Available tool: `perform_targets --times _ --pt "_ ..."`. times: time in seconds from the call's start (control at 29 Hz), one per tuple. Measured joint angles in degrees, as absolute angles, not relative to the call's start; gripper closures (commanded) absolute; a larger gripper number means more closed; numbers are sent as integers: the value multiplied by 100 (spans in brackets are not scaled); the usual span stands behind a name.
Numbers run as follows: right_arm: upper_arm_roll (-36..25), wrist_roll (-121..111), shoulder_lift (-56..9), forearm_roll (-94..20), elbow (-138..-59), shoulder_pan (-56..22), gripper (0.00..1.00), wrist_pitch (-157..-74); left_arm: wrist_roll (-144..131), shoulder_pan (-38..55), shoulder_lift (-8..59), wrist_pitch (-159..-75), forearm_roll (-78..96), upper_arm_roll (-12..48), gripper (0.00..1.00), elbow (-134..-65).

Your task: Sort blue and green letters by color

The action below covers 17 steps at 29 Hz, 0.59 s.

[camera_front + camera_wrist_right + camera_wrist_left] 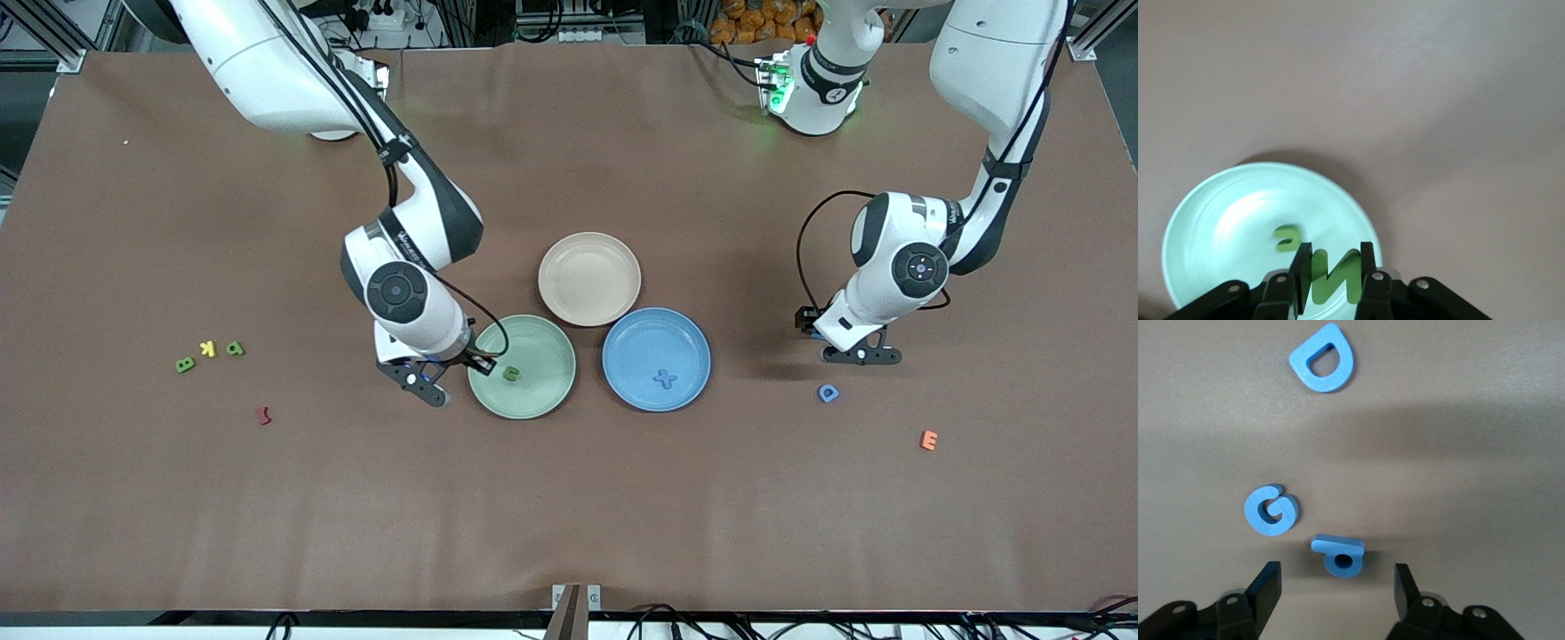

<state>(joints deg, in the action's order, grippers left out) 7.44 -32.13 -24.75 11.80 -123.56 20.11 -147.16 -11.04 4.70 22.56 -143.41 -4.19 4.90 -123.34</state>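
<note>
On the brown tabletop (569,516), midway between its 2 ends, we find 3 plates: a beige plate (589,307), and nearer the front camera's edge a green plate (533,404) and a blue plate (640,342), side by side.

The right gripper (428,384) sits at the green plate's rim toward the right arm's end of the tabletop. Its fingers are about half closed, pinching a green Z (1331,273) by 2 opposite edges. The left gripper (861,357) is low over the tabletop toward the left arm's end, its jaws wide apart and empty.

A blue D (1323,358), a blue G (1270,511) and a blue P (1338,557) lie loose on the tabletop there. The P is just ahead of the gap between the left gripper's fingers. A blue X (665,379) lies in the blue plate and a small green letter (511,373) in the green plate. A green B (185,364) and another green letter (235,348) wait near the right arm's end.

We judge these letters very light, thin, stiff and sturdy. They would skid if nudged, so a narrow pinch across 2 opposite edges suits them.
</note>
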Motion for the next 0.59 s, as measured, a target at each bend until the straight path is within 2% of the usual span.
perform_targets --times 0.59 --pt "726 -3184 -2632 1014 -12281 2015 42 -14709 -2429 1356 1992 -13702 -419 513 91 -11768"
